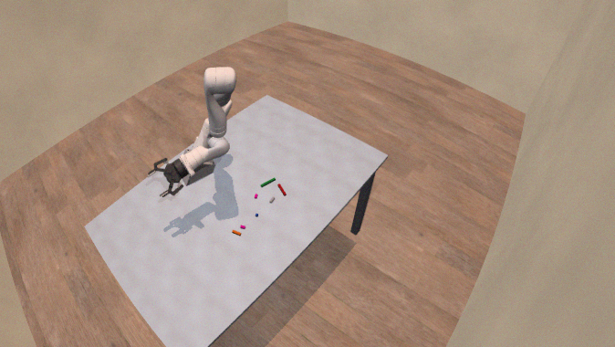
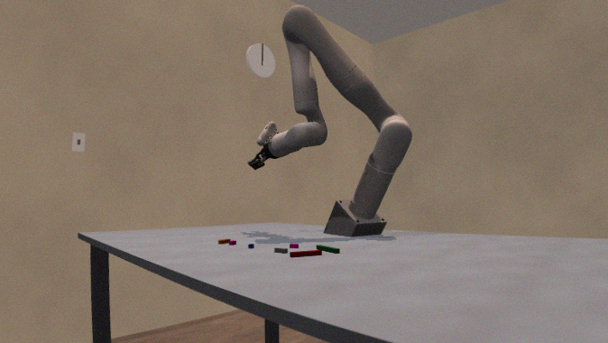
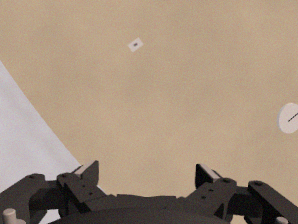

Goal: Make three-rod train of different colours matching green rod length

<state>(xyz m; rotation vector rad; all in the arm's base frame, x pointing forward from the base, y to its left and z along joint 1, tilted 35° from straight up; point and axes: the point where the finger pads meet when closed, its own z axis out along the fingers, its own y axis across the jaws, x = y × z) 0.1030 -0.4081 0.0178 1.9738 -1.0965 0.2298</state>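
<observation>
Seven rods lie flat and apart on the grey table. The green rod [image 1: 267,182] [image 2: 327,249] lies beside the red rod [image 1: 282,189] [image 2: 306,254]. A grey rod [image 1: 272,200] [image 2: 280,250], a magenta rod [image 1: 255,196] [image 2: 293,245] and a small blue rod [image 1: 256,215] [image 2: 251,245] lie near them. An orange rod [image 1: 236,233] [image 2: 224,241] and a second magenta rod [image 1: 243,226] [image 2: 232,243] lie closer to the front. My gripper [image 1: 163,182] [image 2: 257,162] is open and empty, high above the table, away from the rods. The wrist view [image 3: 147,183] shows only the wall and a table corner.
The arm's base [image 2: 354,219] stands at the table's far edge. The table edge [image 1: 319,237] runs to the right of the rods. A white disc [image 2: 260,60] and a small plate [image 2: 78,142] hang on the wall.
</observation>
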